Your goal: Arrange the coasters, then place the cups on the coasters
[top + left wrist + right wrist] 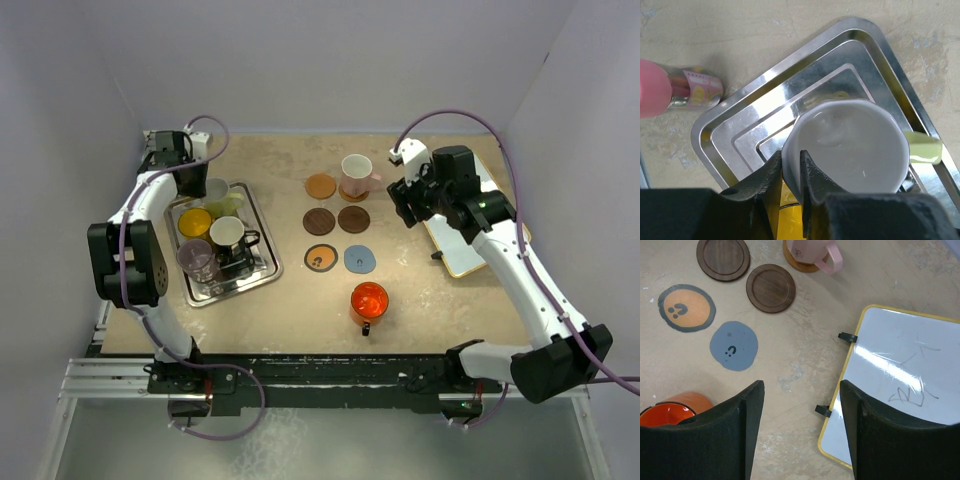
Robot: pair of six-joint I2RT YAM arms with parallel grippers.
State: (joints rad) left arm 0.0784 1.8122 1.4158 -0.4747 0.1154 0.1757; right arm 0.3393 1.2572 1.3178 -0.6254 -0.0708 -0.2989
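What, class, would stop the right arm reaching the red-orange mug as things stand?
Probably nothing, so likely yes: the right gripper hangs open and empty, and the red-orange mug stands alone in the open, clear of the grey-blue coaster.

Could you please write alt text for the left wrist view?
The left gripper grips the near rim of a pale mug standing in a silver tray. A pink-capped bottle stands on the table beside the tray.

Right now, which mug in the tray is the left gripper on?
The pale cream-green mug at the back corner of the tray: left gripper pinches its rim. Yellow mug, black mug and clear glass mug stand free.
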